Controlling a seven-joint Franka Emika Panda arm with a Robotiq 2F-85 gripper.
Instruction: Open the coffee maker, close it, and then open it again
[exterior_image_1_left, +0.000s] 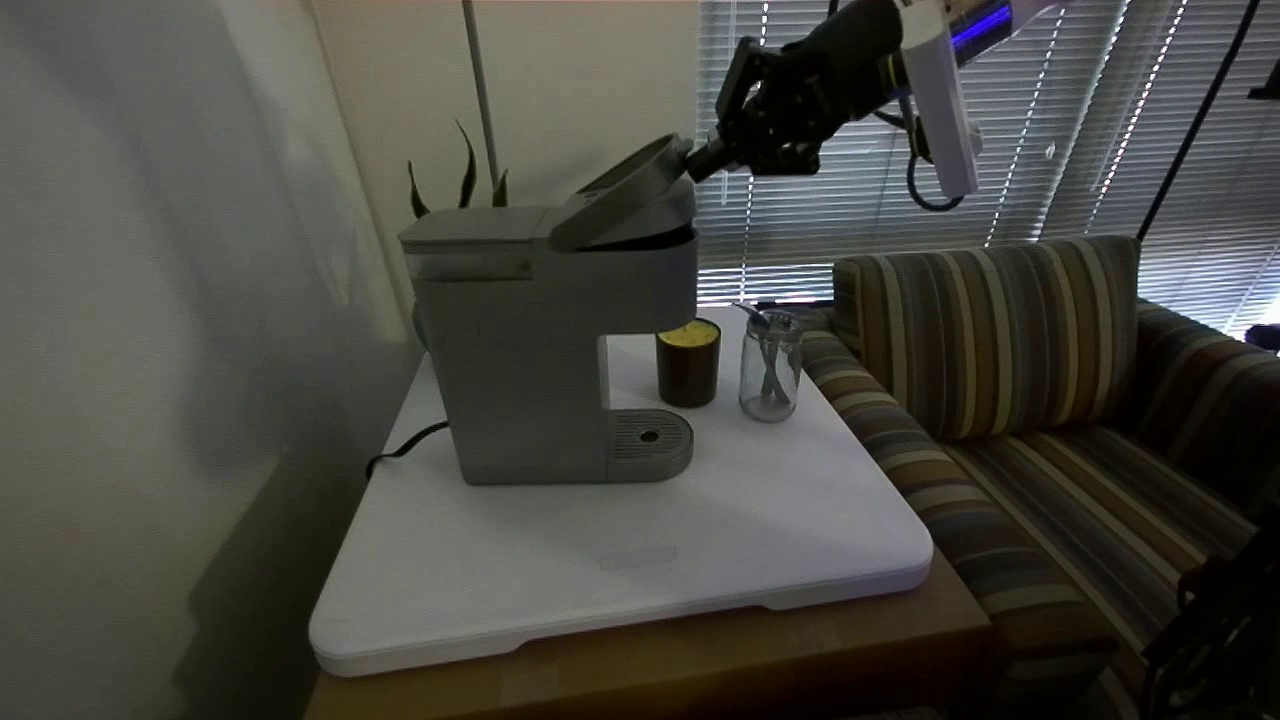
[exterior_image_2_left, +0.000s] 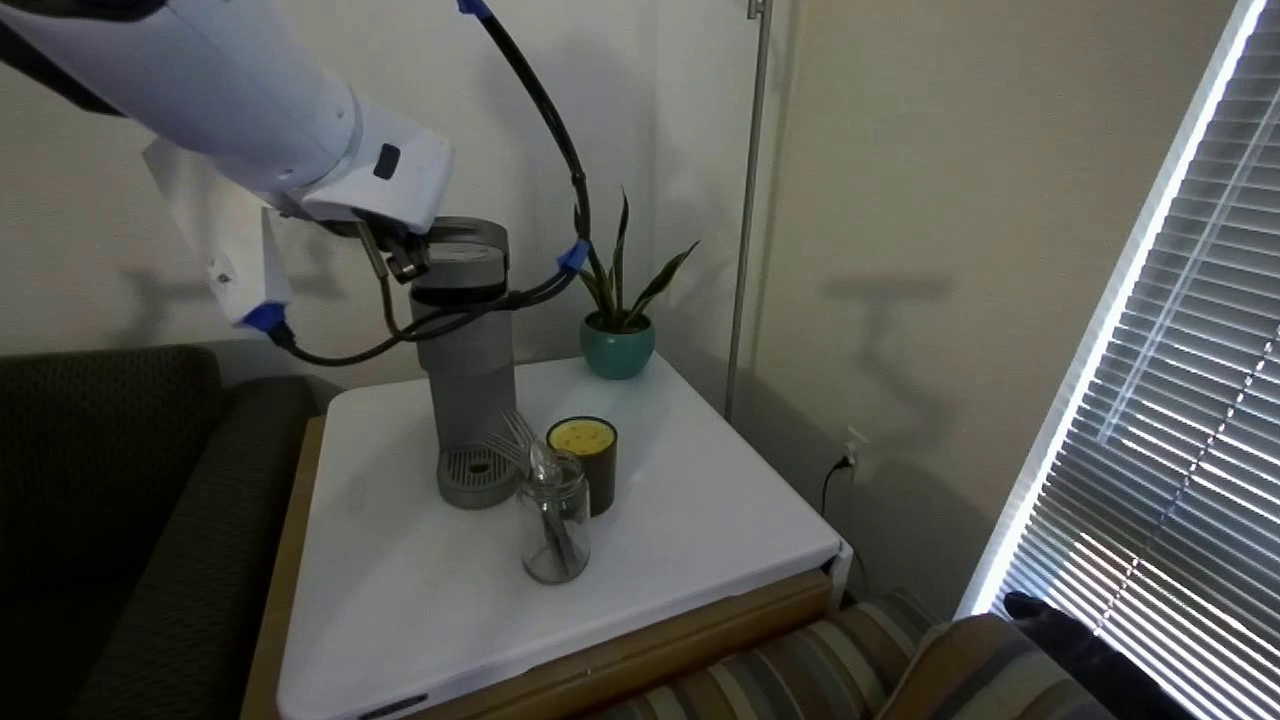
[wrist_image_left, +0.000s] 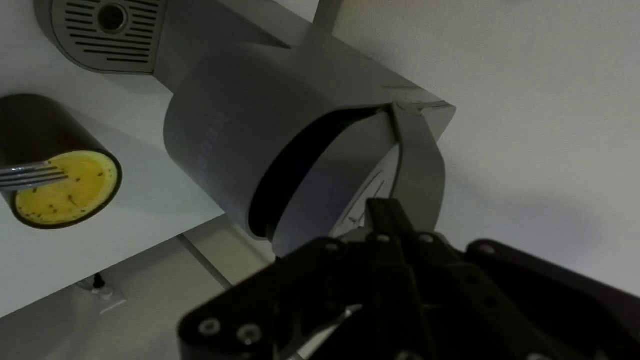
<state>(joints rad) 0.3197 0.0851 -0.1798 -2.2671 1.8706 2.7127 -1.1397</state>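
By the wall-side edge of the white round-cornered desk (exterior_image_1_left: 770, 540): boxy grey coffee maker (exterior_image_1_left: 525, 370), rounded grey lid (exterior_image_1_left: 622, 200) part-raised! Black jointed tool (exterior_image_1_left: 697, 168), fully closed, empty, apparently touching it, presumably for pushing.

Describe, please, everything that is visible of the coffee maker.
The coffee maker is boxy, grey and plastic-looking, with faint lettering on its rounded front and a slotted drip base. It stands upright on the white tabletop. Its lid is partly raised, handle tilted, a dark gap beneath. The shut gripper is at the handle; contact is unclear.
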